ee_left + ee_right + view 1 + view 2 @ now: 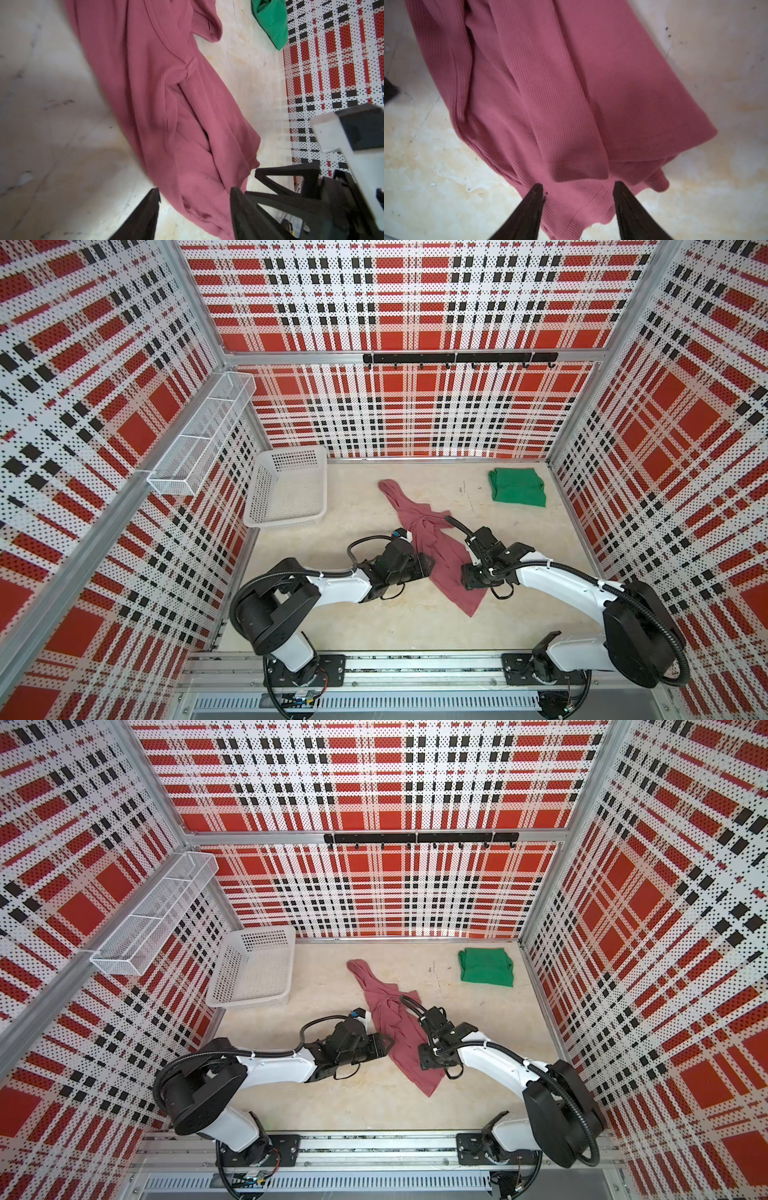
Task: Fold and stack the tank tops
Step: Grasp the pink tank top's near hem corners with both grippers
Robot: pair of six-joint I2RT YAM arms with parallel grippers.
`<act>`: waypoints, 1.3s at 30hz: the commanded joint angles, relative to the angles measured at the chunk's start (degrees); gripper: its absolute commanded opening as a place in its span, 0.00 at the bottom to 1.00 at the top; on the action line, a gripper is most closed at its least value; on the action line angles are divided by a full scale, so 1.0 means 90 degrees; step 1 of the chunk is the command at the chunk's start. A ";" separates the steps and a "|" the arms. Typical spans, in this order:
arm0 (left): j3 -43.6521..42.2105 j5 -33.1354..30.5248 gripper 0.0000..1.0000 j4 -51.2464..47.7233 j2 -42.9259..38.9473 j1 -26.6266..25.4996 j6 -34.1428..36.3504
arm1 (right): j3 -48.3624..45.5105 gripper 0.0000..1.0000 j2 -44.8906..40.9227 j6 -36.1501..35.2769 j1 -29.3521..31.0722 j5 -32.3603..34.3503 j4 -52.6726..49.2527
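On your left, the white perforated plastic basket (266,493) stands against the side wall with no garment in it. In the middle of the pale mottled tabletop (374,626), the dusty rose-pink ribbed cloth tank top (432,539) lies unfolded. It is drawn out in a long diagonal strip, bunched and twisted along its length, with its far end near the basket and its hem toward the arm bases. Further right, near the back corner, the bright green cloth tank top (517,486) lies as a compact, roughly square packet, well apart from the pink one. I would judge you about halfway through: the green top looks folded, while the pink one has yet to be spread flat, folded and stacked with the green. Your left gripper (195,189) sits low at the pink top's left edge. Its jaws are spread, with a lobe of ribbed cloth lying between the fingertips, and nothing is pinched. Your right gripper (579,184) is at the opposite edge, down by the hem. Its jaws are likewise apart, straddling the hem's ribbed border, so neither gripper has hold of the cloth yet.
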 commanded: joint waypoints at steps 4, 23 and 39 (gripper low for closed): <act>-0.0040 0.0207 0.49 0.0825 0.0661 -0.0202 -0.0487 | -0.0201 0.56 0.0278 -0.0025 -0.0401 -0.0356 0.0807; 0.0067 0.0309 0.00 -0.0591 0.0259 0.1627 0.1277 | 0.0291 0.00 -0.0484 -0.0621 -0.1074 0.0088 0.0093; 0.0638 -0.0431 0.68 -0.4065 -0.1093 0.0802 0.1978 | 0.0235 0.00 -0.0485 -0.0691 -0.1210 0.0177 0.0235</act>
